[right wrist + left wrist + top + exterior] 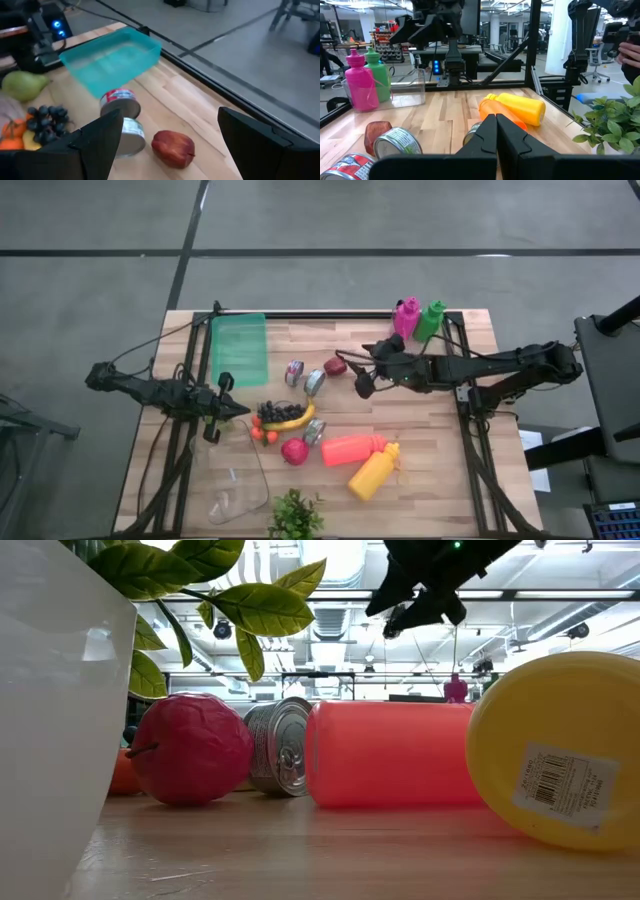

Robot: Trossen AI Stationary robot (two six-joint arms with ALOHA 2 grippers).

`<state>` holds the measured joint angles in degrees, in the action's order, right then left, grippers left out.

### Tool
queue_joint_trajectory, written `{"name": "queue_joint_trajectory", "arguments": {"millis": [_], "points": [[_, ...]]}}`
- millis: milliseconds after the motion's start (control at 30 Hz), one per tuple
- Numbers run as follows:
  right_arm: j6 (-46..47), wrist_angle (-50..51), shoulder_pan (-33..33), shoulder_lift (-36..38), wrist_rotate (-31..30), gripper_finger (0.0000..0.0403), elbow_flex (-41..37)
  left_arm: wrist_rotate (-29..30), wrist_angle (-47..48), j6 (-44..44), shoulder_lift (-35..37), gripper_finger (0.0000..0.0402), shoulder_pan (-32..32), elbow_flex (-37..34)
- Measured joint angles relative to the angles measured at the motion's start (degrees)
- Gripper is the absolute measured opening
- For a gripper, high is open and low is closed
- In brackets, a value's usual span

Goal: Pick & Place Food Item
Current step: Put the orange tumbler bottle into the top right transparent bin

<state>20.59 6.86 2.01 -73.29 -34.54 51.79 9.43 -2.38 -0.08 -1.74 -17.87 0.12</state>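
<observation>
A dark red apple (173,146) lay on its side on the wooden table (210,120), just beside two tin cans (122,120), untouched, between the open fingers.

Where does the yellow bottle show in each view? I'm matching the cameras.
High view: yellow bottle lies lower centre, beside the orange bottle.
Low view: far right, base end on.
Left wrist view: centre right, behind the orange bottle.
Right wrist view: not in it.
Shared landmark: the orange bottle.
</observation>
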Motion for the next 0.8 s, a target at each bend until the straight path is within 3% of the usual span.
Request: {"name": "queue_joint_trajectory", "arguments": {"millis": [167,400,600,800], "points": [[-5.11,-3.18,3.25,1.9,0.06,0.0324,-2.12,0.0,0.01,0.0,0.0,0.0,-0.01,0.0],[-13.81,-12.28,8.44,7.53,-0.2,0.0324,-10.86,0.0,0.0,0.0,0.02,0.0,-0.02,0.0],[-9.01,-12.96,12.67,13.11,0.1,0.0324,-16.17,0.0,0.01,0.0,0.0,0.0,0.0,0.0],[-18.94,-11.73,17.04,17.06,4.35,0.0324,-20.08,0.0,0.0,0.0,0.0,0.0,-0.01,0.0]]}}
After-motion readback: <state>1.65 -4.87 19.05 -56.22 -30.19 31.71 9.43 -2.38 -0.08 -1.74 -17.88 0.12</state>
